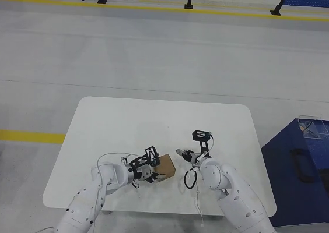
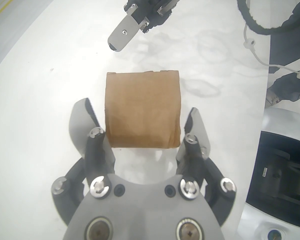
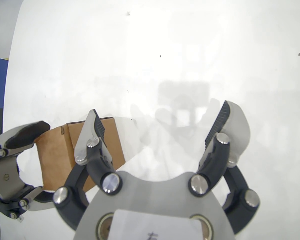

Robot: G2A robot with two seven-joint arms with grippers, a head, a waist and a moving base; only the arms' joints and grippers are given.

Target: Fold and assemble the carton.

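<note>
At near table edge, left of centre: left gripper (image 2: 139,106), jaws spread wide, straddling near end of carton (image 1: 165,166) with no clear clamping; contact of pads with card undetermined. Carton brown, squared up as closed block, resting on white table (image 1: 153,116); seam and small tabs along far top edge; interior hidden, contents unknown. Just right of carton, slightly farther: right gripper (image 3: 160,108), wide open, empty, tips apart from card. Judged step: steadying of box for final tab tuck. For good execution: close left fingers gently on side walls to avoid crushing, press far-edge tabs home with right fingertip, keep base flat. Far right, off table: clear bin (image 1: 313,125) on blue cabinet (image 1: 304,175), contents not discernible.
</note>
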